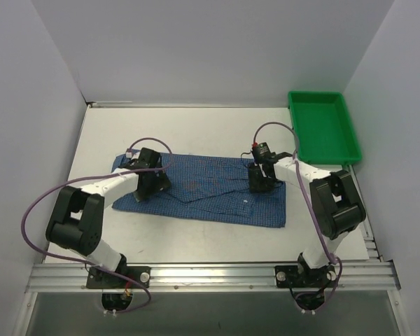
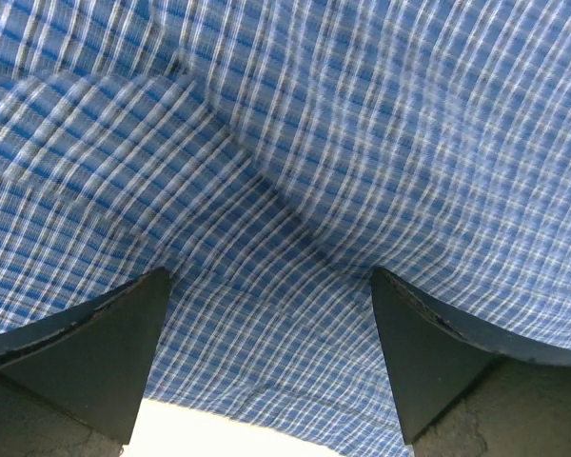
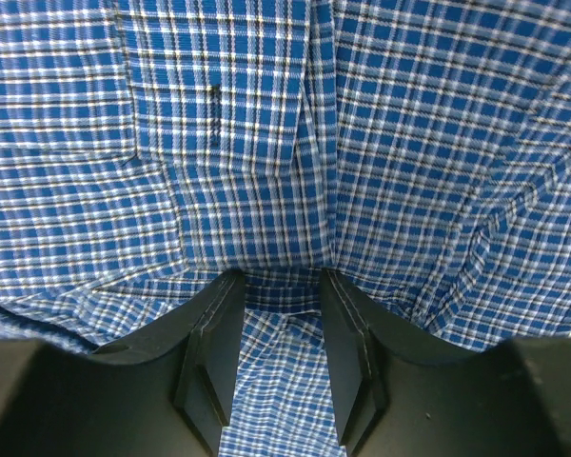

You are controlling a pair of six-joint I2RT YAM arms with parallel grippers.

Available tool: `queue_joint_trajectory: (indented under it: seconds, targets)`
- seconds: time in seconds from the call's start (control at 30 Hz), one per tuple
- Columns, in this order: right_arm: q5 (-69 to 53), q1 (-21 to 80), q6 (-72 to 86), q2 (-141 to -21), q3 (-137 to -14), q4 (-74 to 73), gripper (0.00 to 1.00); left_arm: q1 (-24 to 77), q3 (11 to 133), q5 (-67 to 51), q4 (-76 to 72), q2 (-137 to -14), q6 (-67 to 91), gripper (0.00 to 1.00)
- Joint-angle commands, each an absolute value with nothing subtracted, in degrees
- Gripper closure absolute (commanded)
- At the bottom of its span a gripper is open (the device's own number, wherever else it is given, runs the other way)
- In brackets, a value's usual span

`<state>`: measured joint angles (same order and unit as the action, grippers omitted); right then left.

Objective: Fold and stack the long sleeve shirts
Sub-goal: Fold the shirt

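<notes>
One white counter [image 1: 196, 129] fills the overhead view. Spread nearly flat across its middle lies the blue fine-checked long sleeve shirt [image 1: 217, 199]. Its long axis runs left to right, and the right end slopes a little toward the near edge. Which end carries the collar cannot be made out from above. The left arm [image 1: 75, 224] rises from its base at the near left and bends at a dark elbow block pushed out to the left. Its white forearm reaches away and to the right, ending over the shirt's left end. The right arm [image 1: 336, 203] mirrors it, with the elbow out to the right and the forearm angled away and to the left, ending over the middle of the shirt's right part. A green tray [image 1: 323, 129] sits at the far right corner of the counter, just beyond the shirt's right end. The left gripper [image 1: 152, 190] points down at the cloth and is released. In its wrist view the two dark fingers [image 2: 105, 352] stand wide apart, with softly folded check cloth under and between them and a sliver of pale counter past the shirt's edge. The right gripper [image 1: 259, 185] also points down onto the shirt. Its fingers [image 3: 214, 352] stand only narrowly apart, with a rumpled strip of cloth in the gap and a straight stitched seam running away from it. Whether they are pinching that cloth or only resting on it cannot be told.
</notes>
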<state>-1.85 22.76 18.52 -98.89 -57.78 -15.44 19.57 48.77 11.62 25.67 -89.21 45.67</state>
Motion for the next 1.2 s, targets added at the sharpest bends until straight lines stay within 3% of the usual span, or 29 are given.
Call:
queue_joint_trajectory:
  seconds: [0.0, 0.17, 0.4, 0.53, 0.67, 0.87, 0.97, 1.17]
  targets:
    - [1.23, 23.9, 19.77, -97.74, -55.99, -20.73, 0.63, 19.6, 52.46, 11.6, 25.58, -94.63, 45.71, 0.03]
    - [0.44, 27.33, 21.7, -98.52, -56.42, -25.64, 0.64, 17.67, 62.03, 10.28, 28.56, -104.57, 42.37, 0.04]
    - [-7.89, 39.09, 28.47, -99.76, -55.37, -28.21, 0.63, 13.54, 85.05, 9.23, 35.94, -121.43, 32.45, 0.04]
    - [-13.16, 52.69, 31.9, -100.63, -57.64, -26.81, 0.63, 13.36, 104.88, 9.06, 39.46, -130.41, 24.98, 0.02]
    - [-13.8, 60.45, 29.11, -100.37, -64.06, -26.98, 0.62, 14.5, 115.11, 9.93, 38.67, -135.52, 17.59, 0.03]
    - [-8.0, 56.61, 25.32, -91.86, -64.34, -27.6, 0.62, 15.64, 107.95, 13.44, 34.02, -123.07, 17.92, 0.02]
    - [-6.34, 51.08, 21.63, -87.02, -62.15, -27.69, 0.62, 16.52, 98.11, 16.08, 31.99, -110.44, 22.13, 0.02]
    - [-6.42, 40.26, 16.26, -86.22, -59.42, -27.69, 0.62, 21.87, 82.46, 15.91, 32.34, -101.34, 32.51, 0.03]
